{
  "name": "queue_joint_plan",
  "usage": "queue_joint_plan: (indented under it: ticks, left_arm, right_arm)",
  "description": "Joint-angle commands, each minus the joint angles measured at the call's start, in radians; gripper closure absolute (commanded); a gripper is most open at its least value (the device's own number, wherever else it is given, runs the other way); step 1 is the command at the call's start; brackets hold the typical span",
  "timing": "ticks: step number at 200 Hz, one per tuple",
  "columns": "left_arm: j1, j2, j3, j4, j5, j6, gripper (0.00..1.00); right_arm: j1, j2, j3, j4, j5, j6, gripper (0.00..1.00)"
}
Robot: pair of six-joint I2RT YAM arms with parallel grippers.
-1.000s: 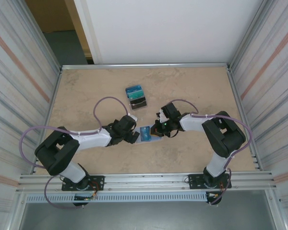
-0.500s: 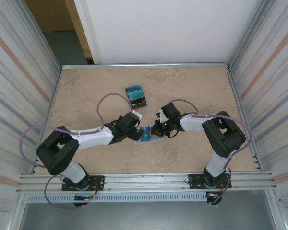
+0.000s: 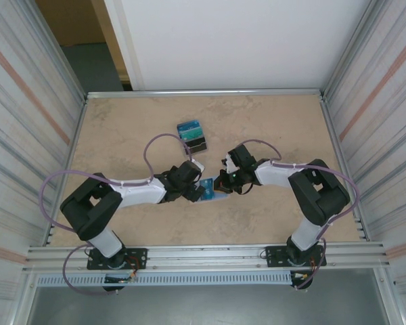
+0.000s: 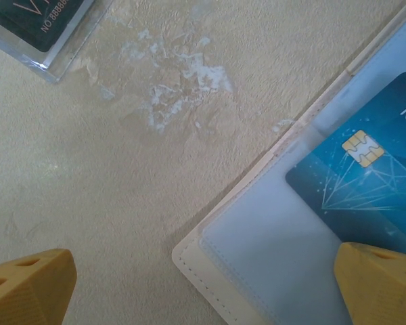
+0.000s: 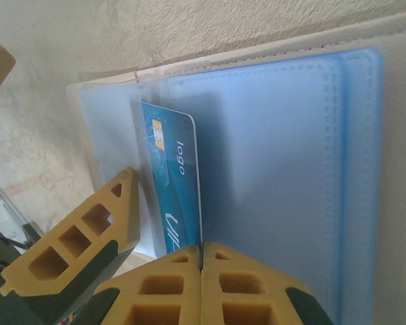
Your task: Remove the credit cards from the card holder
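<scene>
Left tool [image 4: 203, 291] open wide over holder [image 4: 189, 261] corner on counter [image 4: 88, 189]. Right tool [image 5: 201, 271] closed, bearing on holder beside pocketed card [image 5: 172, 183]. Risk: left tool pinches holder with card, both drag along.

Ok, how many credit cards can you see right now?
4: a blue card in the card holder; three overlapping farther back on the table: blue one, teal one, black one. More may be hidden underneath or in pockets.

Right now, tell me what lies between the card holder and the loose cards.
Left wrist view: just bare table with a whitish scuff between card holder and the dark loose card.
</scene>
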Motion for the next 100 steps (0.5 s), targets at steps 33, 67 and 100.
queue_joint_plan:
  ticks: [33,67,100]
  left_arm:
    - [-0.003,0.025,0.004,-0.043,-0.030,0.019,0.01]
    - [-0.002,0.032,0.005,-0.043,-0.026,0.021,0.01]
    - [-0.003,0.034,0.010,-0.042,-0.021,0.017,0.01]
  right_arm:
    - [-0.006,-0.044,0.002,-0.040,0.011,-0.028,1.00]
    - [0.025,-0.034,0.010,0.007,-0.013,-0.013,0.88]
    - [0.052,-0.011,0.029,0.028,-0.007,-0.012,0.82]
